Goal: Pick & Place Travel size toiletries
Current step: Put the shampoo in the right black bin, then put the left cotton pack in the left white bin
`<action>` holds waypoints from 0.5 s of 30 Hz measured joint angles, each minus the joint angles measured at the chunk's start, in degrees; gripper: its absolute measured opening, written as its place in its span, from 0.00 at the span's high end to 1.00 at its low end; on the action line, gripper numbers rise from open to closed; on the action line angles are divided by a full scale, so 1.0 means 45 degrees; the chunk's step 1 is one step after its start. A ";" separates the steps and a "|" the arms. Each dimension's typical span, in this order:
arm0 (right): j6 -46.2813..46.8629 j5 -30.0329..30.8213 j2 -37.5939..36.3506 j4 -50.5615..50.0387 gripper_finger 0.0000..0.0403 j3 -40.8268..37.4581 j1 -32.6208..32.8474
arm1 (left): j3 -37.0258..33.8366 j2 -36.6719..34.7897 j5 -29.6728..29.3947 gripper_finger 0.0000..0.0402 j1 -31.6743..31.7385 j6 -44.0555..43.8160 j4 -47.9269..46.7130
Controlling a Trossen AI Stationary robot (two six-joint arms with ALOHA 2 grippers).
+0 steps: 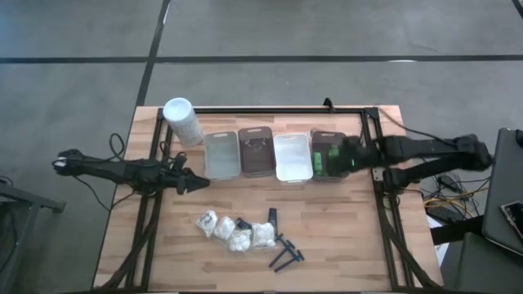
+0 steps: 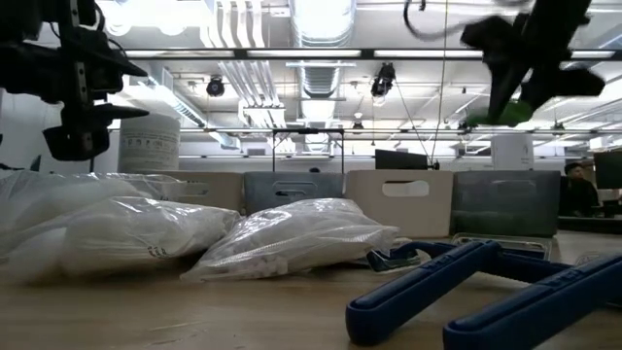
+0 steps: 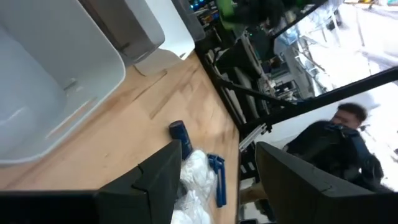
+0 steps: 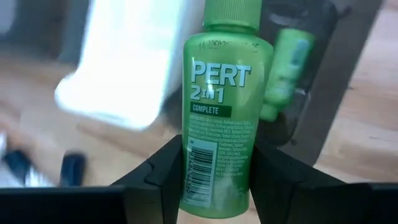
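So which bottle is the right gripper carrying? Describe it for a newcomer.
Find the row of trays across the table's far side. Above the rightmost dark tray, the right gripper clamps a green bottle, printed PERT 2in1; another green bottle lies inside that tray.

A tall white tube (image 1: 182, 121) stands at the back left of the wooden table (image 1: 196, 253); beside it four trays sit in a row: a grey tray (image 1: 221, 154), a brown tray (image 1: 255, 151), a white tray (image 1: 292, 157), a dark tray (image 1: 319, 140); a person (image 3: 333, 149) is in the room behind.
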 joint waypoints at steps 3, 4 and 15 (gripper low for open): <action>-0.1443 -0.1942 -0.0355 0.0932 0.65 -0.1163 -0.2782 | 0.0268 0.0480 0.0272 0.47 -0.0011 0.0866 0.0019; -0.1884 -0.2393 -0.0335 0.1298 0.64 -0.1521 -0.3498 | 0.0395 0.0722 0.0511 0.47 -0.0022 0.1279 0.0007; -0.3539 -0.3064 -0.0031 0.2198 0.30 -0.1663 -0.4885 | 0.3615 0.4797 0.1684 0.49 -0.0507 0.3034 -0.4781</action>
